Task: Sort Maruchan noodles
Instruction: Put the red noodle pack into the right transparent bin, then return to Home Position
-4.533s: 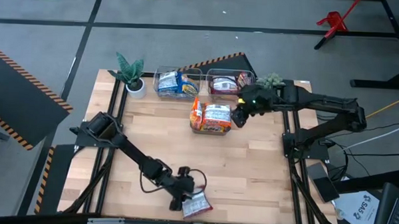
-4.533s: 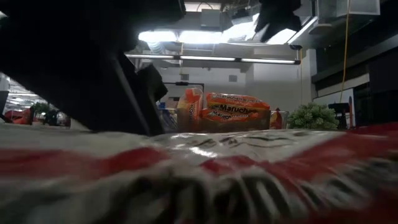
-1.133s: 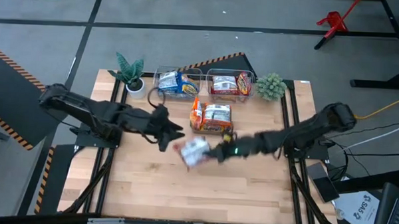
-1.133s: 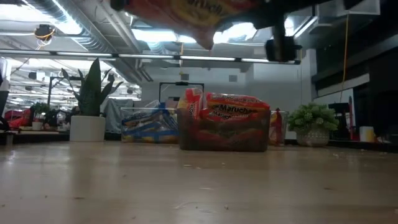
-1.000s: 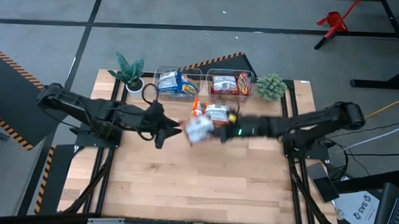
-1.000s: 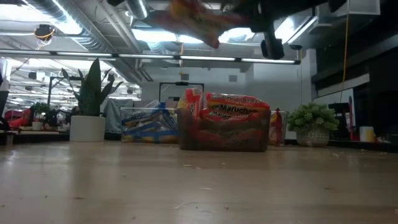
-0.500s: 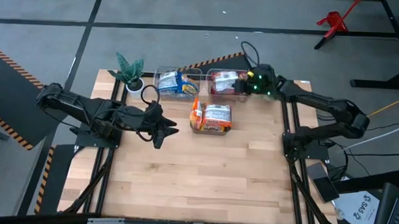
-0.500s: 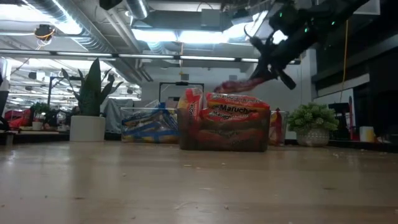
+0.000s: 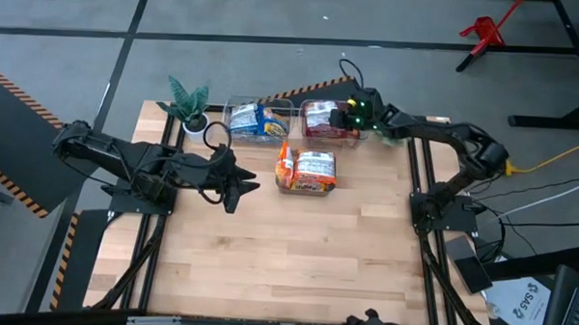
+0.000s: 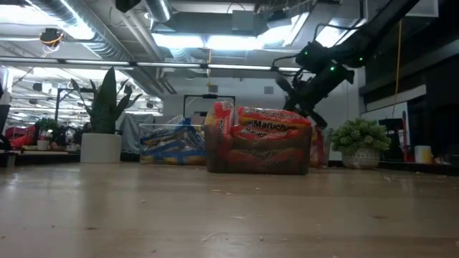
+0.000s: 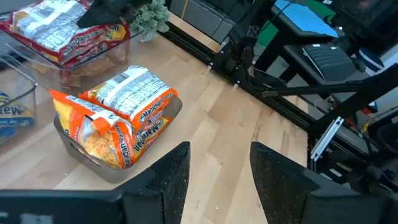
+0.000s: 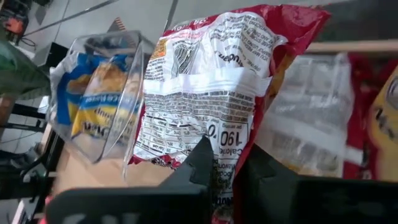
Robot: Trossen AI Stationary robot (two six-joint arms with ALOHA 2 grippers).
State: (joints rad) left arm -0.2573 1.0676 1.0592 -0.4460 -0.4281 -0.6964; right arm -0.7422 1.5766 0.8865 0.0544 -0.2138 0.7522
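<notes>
While your right gripper (image 9: 341,114) reaches over the far right clear plastic bin (image 9: 327,135), its fingers are pinched on a red-and-white crinkly noodle packet (image 12: 208,99), which hangs just above the other red packets (image 12: 311,124) lying in that bin. You can see in the right wrist view that the held packet shows its printed white back, and that its edge sits beside the wall of the neighbouring clear bin (image 12: 118,106) holding blue-and-white packets (image 12: 93,106). From the low camera, your right gripper (image 10: 305,82) sits tilted above and behind the front container. Your left gripper (image 9: 242,188) hovers over bare table (image 9: 296,259) left of centre, its two dark fingers (image 11: 171,174) partly open with nothing between them, pointed toward the dark grey tray (image 11: 81,158) of orange noodle packets (image 11: 118,118). That tray sits near the middle of the wooden table, in front of the two clear bins at the far edge; the blue packets (image 9: 257,121) fill the left bin and the red ones the right. A spiky green potted plant in a white pot (image 9: 190,109) stands at the far left corner, beside the blue bin, and you will find a rounded bushy green plant (image 10: 361,136) at the far right, partly hidden from above by your right arm.
</notes>
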